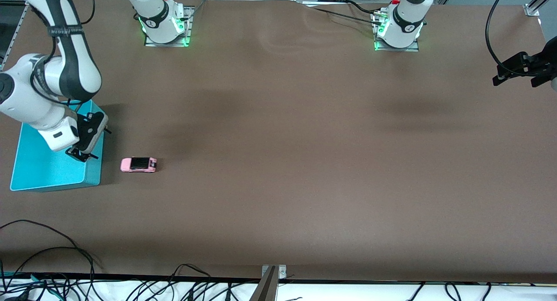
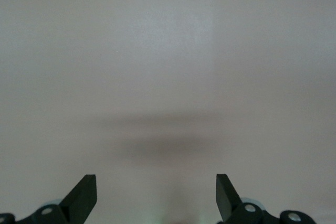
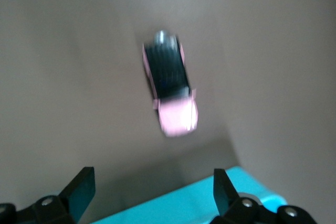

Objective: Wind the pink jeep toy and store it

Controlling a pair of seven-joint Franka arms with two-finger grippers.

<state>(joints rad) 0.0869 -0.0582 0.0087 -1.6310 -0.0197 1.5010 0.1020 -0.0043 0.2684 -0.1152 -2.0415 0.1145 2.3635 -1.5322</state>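
A tiny pink jeep toy (image 1: 138, 164) with a black rear roof lies on its wheels on a brown desk (image 1: 304, 162), toward the right arm's end, just beside a turquoise bin (image 1: 56, 170) but not touching it. The right end effector (image 1: 85, 151) hangs over the bin's edge on the side closest to the jeep, a short way from the toy and holding nothing. In the right wrist view its two dark fingers (image 3: 79, 187) stand well apart, with the jeep (image 3: 170, 90) on the desk ahead of them and the bin's turquoise rim (image 3: 210, 198) showing between them. The jeep is blurred in that view, so its finer details cannot be made out. The part of the bin's inside that shows around the arm holds nothing; the arm covers the rest. The left end effector (image 1: 518, 70) waits in the air at the left arm's end of the desk, near the desk's edge, well apart from the toy and the bin. In the left wrist view its fingers (image 2: 84, 195) are spread wide over bare desk surface, gripping nothing. The desk is covered in a plain brown mat with soft shadows. Both arm bases, lit green at their feet, stand along the edge farthest from the front camera. Black cables (image 1: 52, 266) trail along the edge nearest that camera.
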